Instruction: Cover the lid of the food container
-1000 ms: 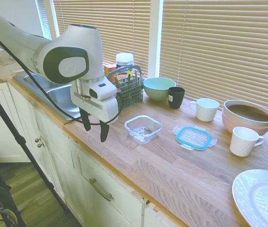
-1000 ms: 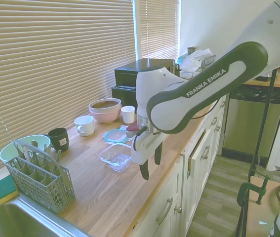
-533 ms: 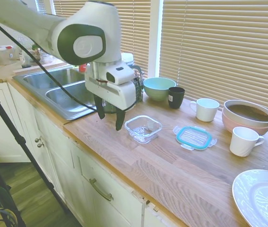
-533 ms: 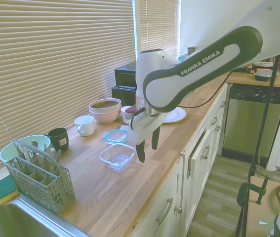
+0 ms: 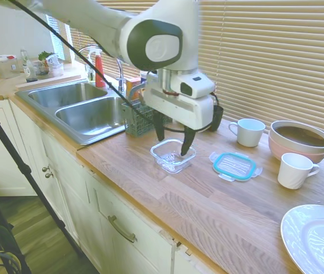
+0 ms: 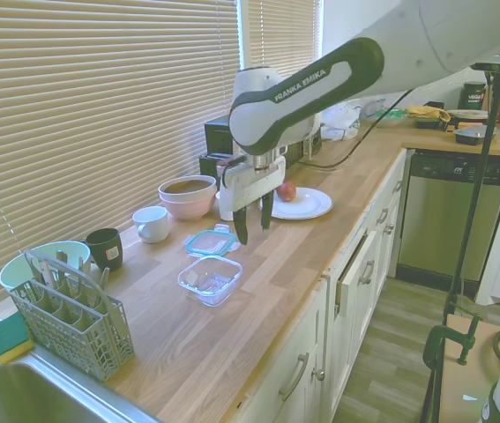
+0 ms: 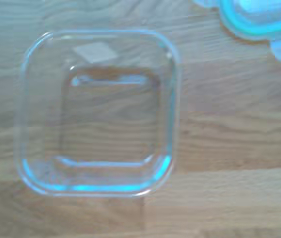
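Wooden kitchen counter (image 5: pixel 207 194) beside sink (image 5: pixel 87 114), pincer (image 5: pixel 173 140) spread, empty, above food container (image 5: pixel 173 155), lid (image 5: pixel 234 166) nearby

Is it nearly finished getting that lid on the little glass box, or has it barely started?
Barely started. Nothing looks done yet: the lid lies flat on the wooden counter beside the food container, which stands open and empty. In hand: the tool hangs open above the container, holding nothing. Left: moving to the lid, picking it up and setting it on the container.
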